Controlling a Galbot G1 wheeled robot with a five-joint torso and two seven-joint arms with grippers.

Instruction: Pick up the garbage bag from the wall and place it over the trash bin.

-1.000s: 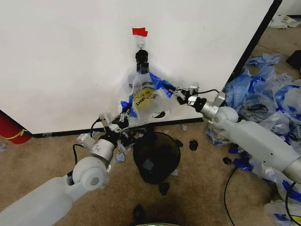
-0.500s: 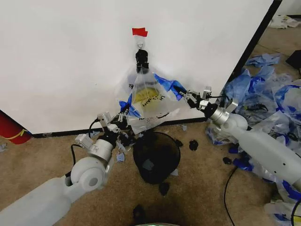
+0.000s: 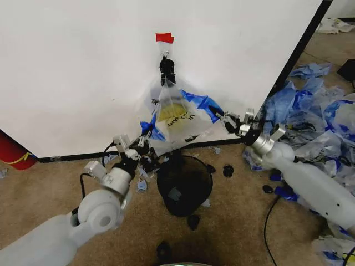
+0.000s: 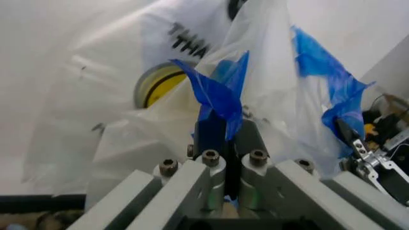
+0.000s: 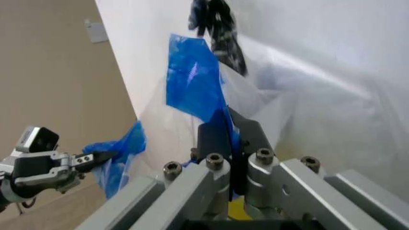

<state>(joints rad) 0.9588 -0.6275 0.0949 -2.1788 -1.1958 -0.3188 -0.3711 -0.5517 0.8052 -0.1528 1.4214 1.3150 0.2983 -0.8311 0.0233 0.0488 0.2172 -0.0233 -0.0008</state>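
Observation:
The garbage bag point(image 3: 175, 117), translucent with a yellow face and black print, hangs from a black clip point(image 3: 167, 69) on the white wall point(image 3: 72, 72), below a piece of red tape point(image 3: 165, 37). My left gripper point(image 3: 145, 134) is shut on the bag's lower left blue handle point(image 4: 217, 98). The right gripper point(image 3: 224, 118) is shut on the other blue handle point(image 5: 195, 81), pulling it out to the right. Between them the bag's mouth is stretched wide. Directly below stands the black mesh trash bin point(image 3: 184, 183) on the carpet. The right wrist view also shows the left gripper point(image 5: 96, 156) farther off.
A red cylinder point(image 3: 14, 152) leans at the wall's far left. A heap of bluish plastic bags point(image 3: 313, 108) covers the floor on the right. Black scraps point(image 3: 228, 170) lie around the bin, and a black cable point(image 3: 267, 219) runs under my right arm.
My right gripper has drawn its blue handle farther right and away from the wall, spreading the bag wider. The left arm has shifted slightly left, still holding its handle.

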